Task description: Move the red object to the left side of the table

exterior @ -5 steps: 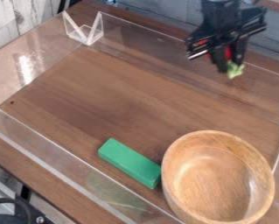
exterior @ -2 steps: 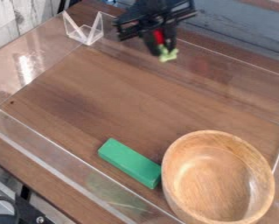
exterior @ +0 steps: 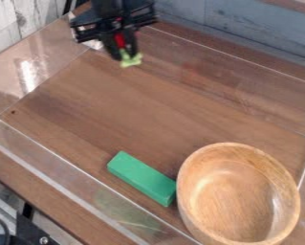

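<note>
The red object [exterior: 122, 46] is held upright in the closed pincer [exterior: 121, 50], long axis vertical, its green leafy tip pointing down, above the far left part of the dark wood-grain desk [exterior: 155, 105]. Low clear acrylic walls [exterior: 40, 163] border the desk. A flat green rectangular block [exterior: 143, 178] lies near the front, just beside a round light wooden bowl [exterior: 239, 196].

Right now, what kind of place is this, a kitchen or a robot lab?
Probably a robot lab's test table. A wood-grain table is fenced by clear acrylic walls, and a black robot gripper carries a red toy fruit above it, with only a wooden bowl and green block.
</note>
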### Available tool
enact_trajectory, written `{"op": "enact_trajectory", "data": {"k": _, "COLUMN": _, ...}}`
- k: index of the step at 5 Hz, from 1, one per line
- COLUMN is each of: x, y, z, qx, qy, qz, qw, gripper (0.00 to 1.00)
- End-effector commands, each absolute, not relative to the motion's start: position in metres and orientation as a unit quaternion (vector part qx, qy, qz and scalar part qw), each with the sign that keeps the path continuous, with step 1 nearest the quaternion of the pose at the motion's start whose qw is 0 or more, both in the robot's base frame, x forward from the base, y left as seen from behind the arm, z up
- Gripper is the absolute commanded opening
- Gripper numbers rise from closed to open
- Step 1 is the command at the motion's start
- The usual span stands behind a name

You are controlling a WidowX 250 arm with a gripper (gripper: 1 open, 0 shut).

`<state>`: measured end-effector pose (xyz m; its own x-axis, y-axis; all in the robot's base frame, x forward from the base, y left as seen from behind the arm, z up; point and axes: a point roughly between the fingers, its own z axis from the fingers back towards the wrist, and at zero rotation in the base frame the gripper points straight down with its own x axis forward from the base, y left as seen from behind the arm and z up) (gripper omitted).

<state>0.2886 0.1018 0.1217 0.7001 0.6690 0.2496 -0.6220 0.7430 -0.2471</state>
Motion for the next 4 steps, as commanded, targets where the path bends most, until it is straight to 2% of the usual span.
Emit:
{"op": "enact_trajectory", "data": {"k": 1, "x": 0.287, "y": 0.127, "z": 0.126, "qx": -0.051, "qy": -0.195, "qz": 0.335, "qw": 0.92, "gripper": 0.0}}
{"op": "enact_trajectory", "data": {"k": 3, "x": 0.297, "y": 0.193, "z": 0.105, "qx": -0.019, "qy": -0.194, "qz": 0.351, "qw": 0.916, "gripper": 0.0}}
{"op": "enact_trajectory", "data": {"k": 4, "x": 0.298, "y": 0.213, "z": 0.097, "qx": -0.002, "qy": -0.183, "qz": 0.368, "qw": 0.912, "gripper": 0.0}}
